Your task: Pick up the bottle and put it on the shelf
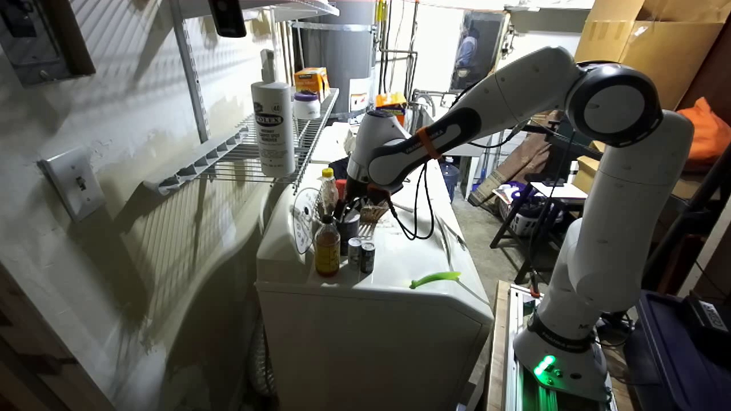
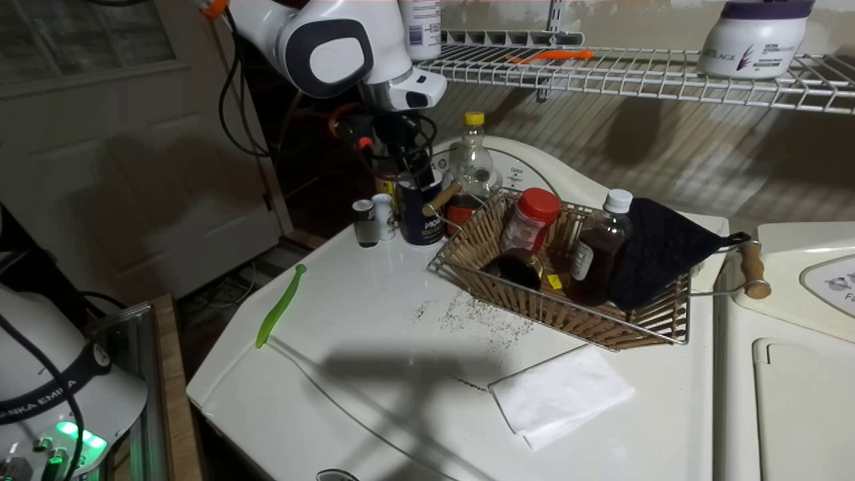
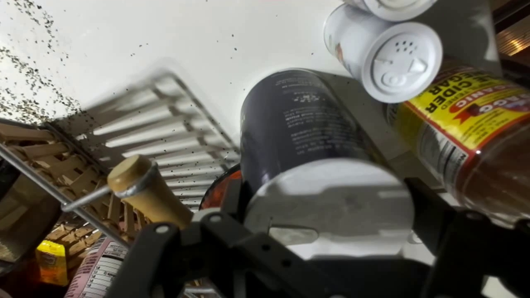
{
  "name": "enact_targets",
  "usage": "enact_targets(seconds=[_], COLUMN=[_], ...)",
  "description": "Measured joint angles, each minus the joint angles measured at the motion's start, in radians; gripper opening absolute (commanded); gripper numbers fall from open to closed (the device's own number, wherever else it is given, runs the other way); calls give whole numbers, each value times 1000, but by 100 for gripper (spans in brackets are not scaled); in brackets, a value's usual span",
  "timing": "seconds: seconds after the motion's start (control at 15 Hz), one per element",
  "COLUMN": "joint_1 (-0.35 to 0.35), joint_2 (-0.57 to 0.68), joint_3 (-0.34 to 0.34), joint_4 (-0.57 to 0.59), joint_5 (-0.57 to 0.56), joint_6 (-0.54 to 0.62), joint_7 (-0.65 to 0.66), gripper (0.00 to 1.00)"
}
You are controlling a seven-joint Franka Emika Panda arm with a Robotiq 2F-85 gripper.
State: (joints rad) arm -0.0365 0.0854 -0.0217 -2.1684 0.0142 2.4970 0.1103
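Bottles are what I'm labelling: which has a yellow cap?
The clear bottle beside the basket; the vinegar bottle is dark-capped, the bottle inside the basket white-capped.

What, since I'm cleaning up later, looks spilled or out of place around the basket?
Dark specks lie scattered across the white machine top beside the basket, looking like a spill: they're loose, outside any container. What they are, I can't tell.

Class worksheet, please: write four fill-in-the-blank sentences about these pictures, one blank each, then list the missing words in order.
1. The white jar on the shelf has a ____ lid.
2. The dark bottle in the basket has a ____ cap.
3. Beside the dark canister stand ____ small containers.
4. Of the canister and the cider vinegar bottle, the pincer straddles the ____.

Missing words: purple; white; two; canister.
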Motion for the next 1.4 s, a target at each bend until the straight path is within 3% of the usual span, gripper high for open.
enact_targets(seconds=[0.6, 0.93, 1.13, 1.4], joint_1=[33, 34, 25, 25], joint_2=[-111, -219, -277, -290], joint_3=[13, 25, 25, 30], joint_4=[-2, 8, 70, 258], joint_5=[-134, -176, -176, -171], joint_6=[-117, -245, -316, -427], joint_7=[125, 176, 179, 180], gripper=[70, 70, 70, 70])
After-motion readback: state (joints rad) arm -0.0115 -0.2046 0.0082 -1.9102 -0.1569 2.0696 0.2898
